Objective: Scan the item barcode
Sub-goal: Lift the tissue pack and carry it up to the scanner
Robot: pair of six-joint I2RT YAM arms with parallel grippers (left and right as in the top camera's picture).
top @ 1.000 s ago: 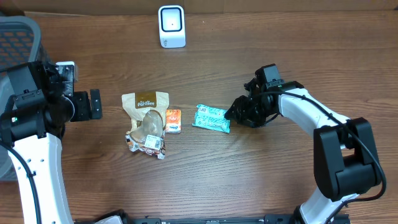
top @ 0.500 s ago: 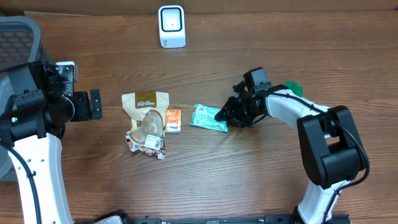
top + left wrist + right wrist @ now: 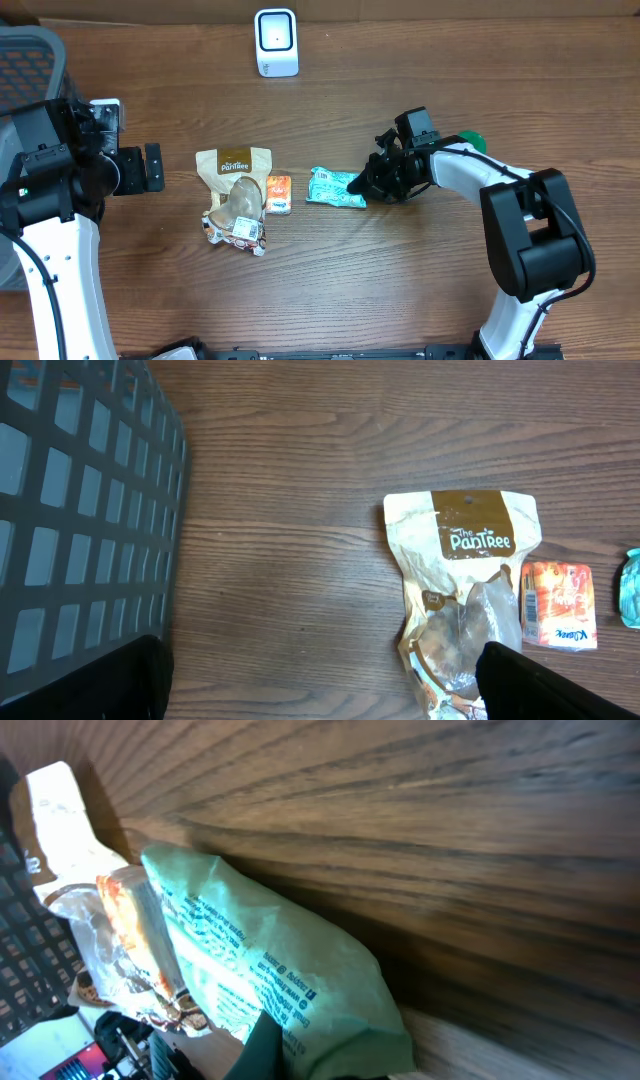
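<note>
From overhead, the right end effector (image 3: 368, 185) is now sitting closed on the right end of the teal packet (image 3: 335, 188), having reached in from farther right a second ago. The packet is lying on the desk (image 3: 400, 280) just right of an orange sachet (image 3: 278, 193), well apart from the scanner (image 3: 276, 42). The left end effector (image 3: 150, 168) is staying wide open, unmoved. The left wrist view is showing a pouch (image 3: 465, 600) beside the sachet. The right wrist view is showing the packet pressing against a finger (image 3: 265, 1045).
</note>
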